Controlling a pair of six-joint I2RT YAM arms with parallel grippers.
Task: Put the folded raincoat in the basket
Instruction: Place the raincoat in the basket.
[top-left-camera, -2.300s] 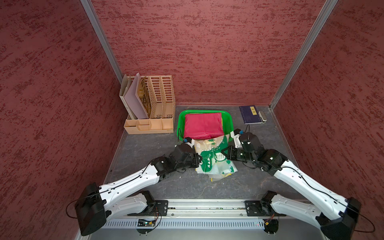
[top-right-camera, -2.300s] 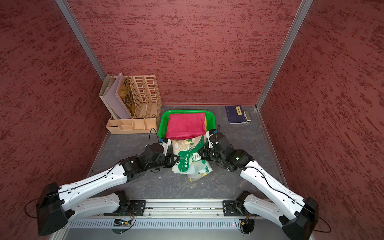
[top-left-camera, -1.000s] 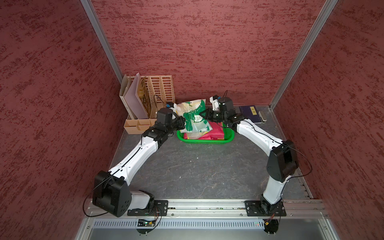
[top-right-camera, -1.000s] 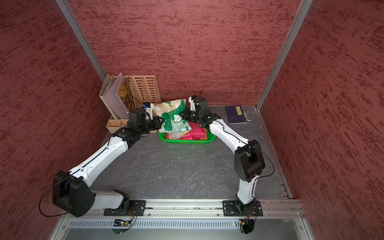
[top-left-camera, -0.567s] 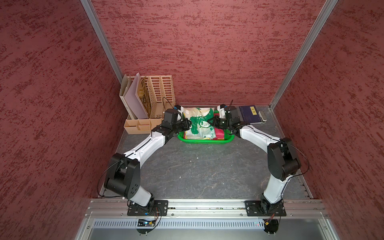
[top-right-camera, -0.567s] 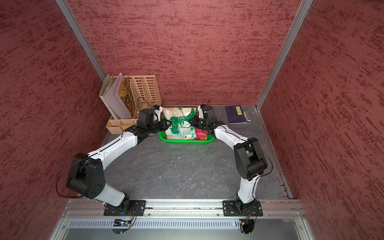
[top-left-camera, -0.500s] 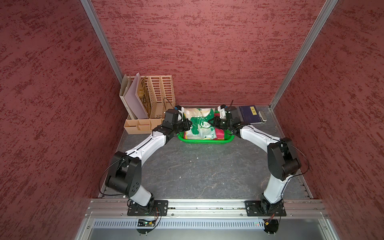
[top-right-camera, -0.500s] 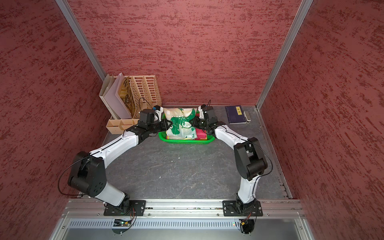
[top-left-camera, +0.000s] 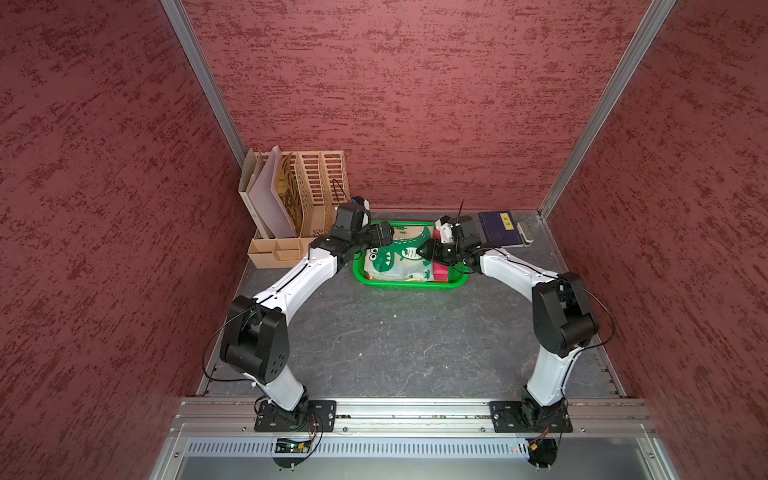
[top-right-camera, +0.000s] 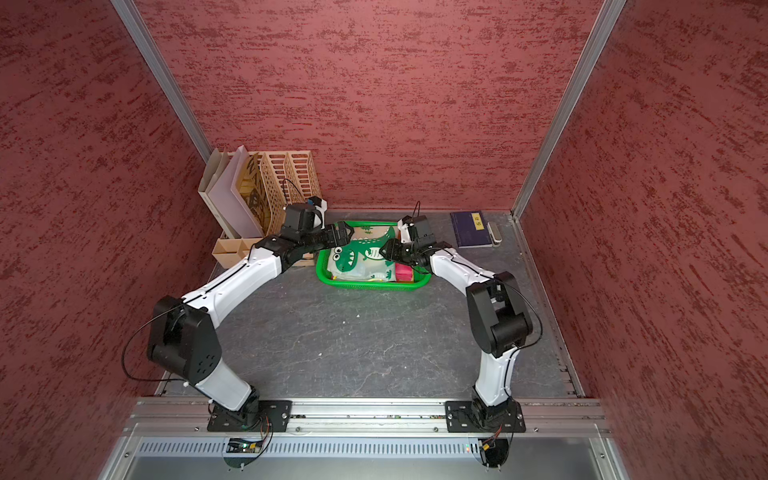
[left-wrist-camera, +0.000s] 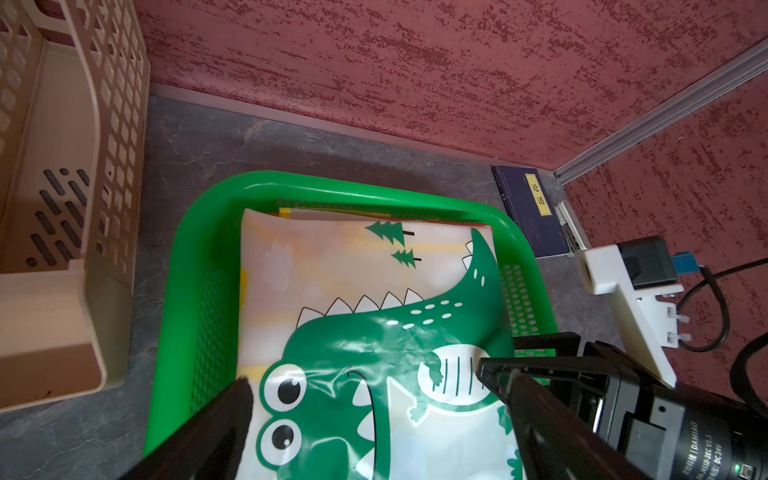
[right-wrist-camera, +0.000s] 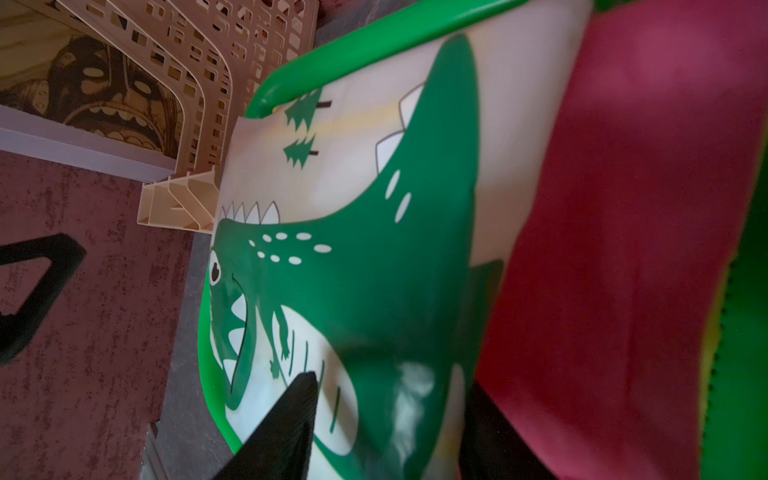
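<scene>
The folded raincoat (top-left-camera: 395, 259) (top-right-camera: 361, 257), pale with a green dinosaur print, lies in the green basket (top-left-camera: 399, 286) (top-right-camera: 365, 286) at the back of the table. It rests on a red folded cloth (top-left-camera: 441, 272) (right-wrist-camera: 623, 208). My left gripper (top-left-camera: 384, 239) (left-wrist-camera: 361, 376) hangs open just above the raincoat's (left-wrist-camera: 374, 311) left edge, its fingers wide apart and holding nothing. My right gripper (top-left-camera: 422, 249) (right-wrist-camera: 392, 384) is at the raincoat's (right-wrist-camera: 353, 249) right edge. Its jaws stand apart with a raised pucker of the fabric between them.
A tan slotted file organizer (top-left-camera: 307, 187) with folders stands left of the basket, a small tan tray (top-left-camera: 276, 253) in front of it. A dark blue book (top-left-camera: 498, 228) lies at the back right. Red walls close in three sides.
Both arms have lowered the raincoat from above the basket down into it. Both grippers, shut on it a second ago, have opened and let it go.
</scene>
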